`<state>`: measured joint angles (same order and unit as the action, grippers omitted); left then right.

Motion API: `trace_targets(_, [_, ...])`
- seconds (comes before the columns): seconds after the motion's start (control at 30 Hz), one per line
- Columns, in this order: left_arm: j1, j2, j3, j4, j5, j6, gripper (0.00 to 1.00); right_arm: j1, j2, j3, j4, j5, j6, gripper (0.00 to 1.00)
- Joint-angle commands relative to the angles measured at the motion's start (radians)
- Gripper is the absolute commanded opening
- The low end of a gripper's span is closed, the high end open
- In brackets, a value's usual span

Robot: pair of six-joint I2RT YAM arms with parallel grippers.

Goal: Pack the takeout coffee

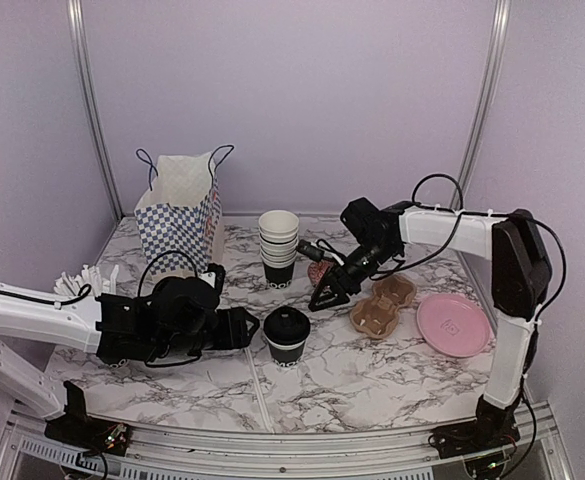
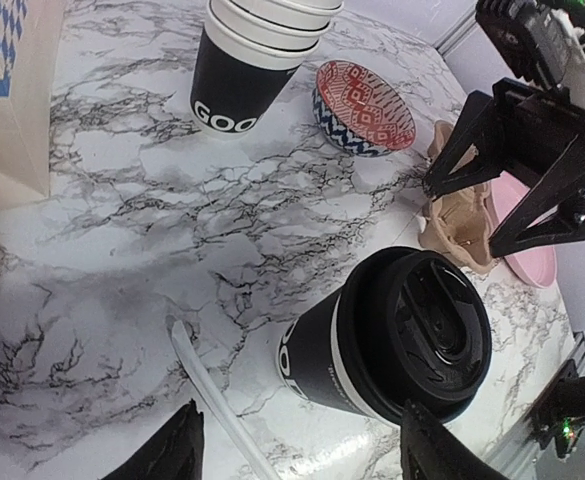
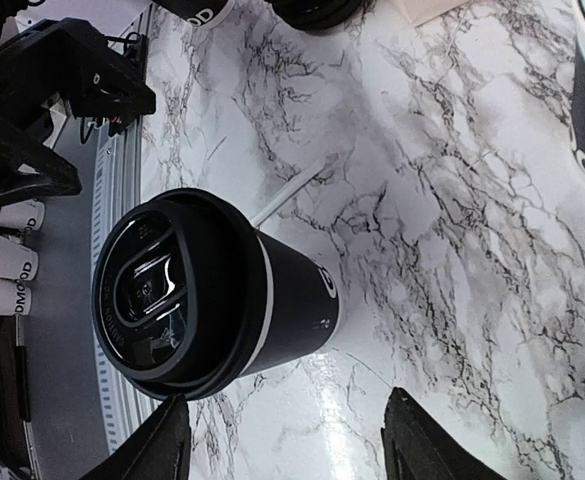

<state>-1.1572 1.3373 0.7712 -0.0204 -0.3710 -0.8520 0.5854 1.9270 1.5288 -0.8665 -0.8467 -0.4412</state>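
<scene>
The takeout coffee (image 1: 287, 335) is a small black cup with a black lid, standing upright on the marble table near the front middle. My left gripper (image 1: 248, 329) is just to its left, level with it and open. In the left wrist view the cup (image 2: 392, 335) sits ahead of the open gripper (image 2: 302, 460), toward its right finger, untouched. My right gripper (image 1: 323, 297) hangs open behind and to the right of the cup, pointing down at it. In the right wrist view the cup (image 3: 212, 295) lies beyond the gripper (image 3: 287, 450), near its left finger.
A checked paper bag (image 1: 180, 215) stands open at the back left. A stack of white-rimmed cups (image 1: 278, 248), a patterned bowl (image 1: 317, 271), a cardboard cup carrier (image 1: 382, 305) and a pink plate (image 1: 453, 324) lie behind and right. A white stick (image 2: 217, 400) lies by the cup.
</scene>
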Motion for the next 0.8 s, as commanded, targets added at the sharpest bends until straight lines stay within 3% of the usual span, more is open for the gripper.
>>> trace_targets(0.0, [0.004, -0.026, 0.009, -0.034, 0.067, -0.173, 0.67, 0.007, 0.029, 0.010, 0.018, -0.093, 0.043, 0.63])
trace_targets(0.4, [0.007, 0.074, 0.008, 0.141, 0.145, -0.212, 0.55, 0.012, 0.039, -0.056, 0.048, -0.162, 0.058, 0.53])
trace_targets(0.6, [0.016, 0.103, 0.020, 0.160, 0.146, -0.202, 0.53, 0.019, 0.033, -0.074, 0.047, -0.190, 0.045, 0.52])
trace_targets(0.77, [0.028, 0.127, 0.018, 0.158, 0.158, -0.208, 0.46, 0.026, 0.033, -0.092, 0.048, -0.219, 0.039, 0.50])
